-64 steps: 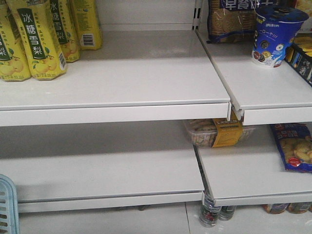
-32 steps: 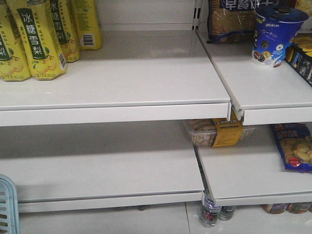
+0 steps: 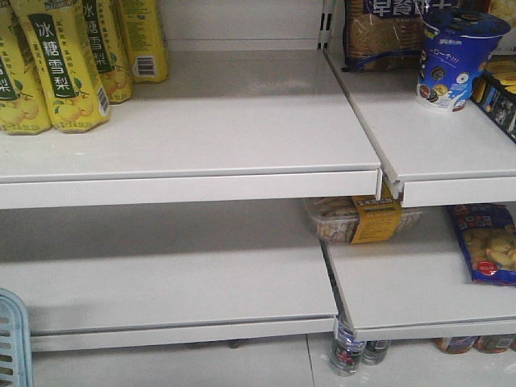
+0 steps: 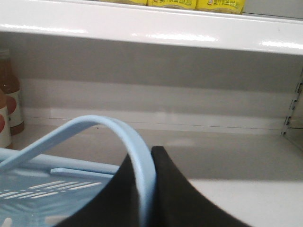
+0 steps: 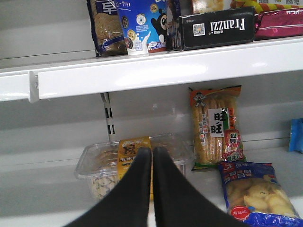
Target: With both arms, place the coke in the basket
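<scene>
The coke is not in any view. The pale blue basket fills the lower left of the left wrist view, and its corner shows at the bottom left of the front view. My left gripper is shut on the basket's thin swing handle, which arches up between the black fingers. My right gripper is shut and empty, its black fingers pressed together in front of a clear plastic snack box with a yellow label. No arm shows in the front view.
White store shelves face me. Yellow drink bottles stand upper left, a blue cup and snack packs upper right. Snack bags and a chips bag lie on the right lower shelf. Brown bottles stand behind the basket.
Nothing has visibly changed.
</scene>
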Motion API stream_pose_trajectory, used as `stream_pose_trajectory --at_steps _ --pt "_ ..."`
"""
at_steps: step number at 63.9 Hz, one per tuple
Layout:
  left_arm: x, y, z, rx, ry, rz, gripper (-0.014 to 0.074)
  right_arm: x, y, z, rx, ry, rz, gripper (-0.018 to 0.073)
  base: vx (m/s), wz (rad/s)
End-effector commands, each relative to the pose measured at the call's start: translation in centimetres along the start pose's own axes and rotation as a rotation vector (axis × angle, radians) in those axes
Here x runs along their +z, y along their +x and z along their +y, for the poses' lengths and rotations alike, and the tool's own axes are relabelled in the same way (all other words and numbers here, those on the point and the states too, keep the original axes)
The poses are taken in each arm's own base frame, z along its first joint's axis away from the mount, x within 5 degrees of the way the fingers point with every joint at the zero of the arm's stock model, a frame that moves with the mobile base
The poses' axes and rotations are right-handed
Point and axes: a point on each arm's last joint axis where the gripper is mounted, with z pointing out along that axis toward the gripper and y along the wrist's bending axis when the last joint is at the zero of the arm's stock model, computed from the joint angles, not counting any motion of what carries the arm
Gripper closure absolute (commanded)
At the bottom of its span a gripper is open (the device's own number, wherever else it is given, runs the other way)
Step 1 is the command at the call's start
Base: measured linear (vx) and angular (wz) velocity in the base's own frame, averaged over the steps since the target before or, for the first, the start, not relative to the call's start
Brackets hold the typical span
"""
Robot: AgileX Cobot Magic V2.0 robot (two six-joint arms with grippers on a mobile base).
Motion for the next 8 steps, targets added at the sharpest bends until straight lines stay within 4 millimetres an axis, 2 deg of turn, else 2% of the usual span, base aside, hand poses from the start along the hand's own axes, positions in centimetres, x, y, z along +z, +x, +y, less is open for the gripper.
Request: stream_pose_trajectory --at_steps 1,8 --pt "-0.24 -1.20 -0.39 0.052 0.044 -0.164 0.0603 -0.11 -0.30 0.00 -0.012 -0.002 -0.079 0.0564 0.00 0.00" --pt "-0.24 -1.20 -0.39 0.052 0.044 -0.164 0.0603 -0.11 -0.30 0.00 -0.012 -0.002 -0.079 0.0564 0.00 0.00"
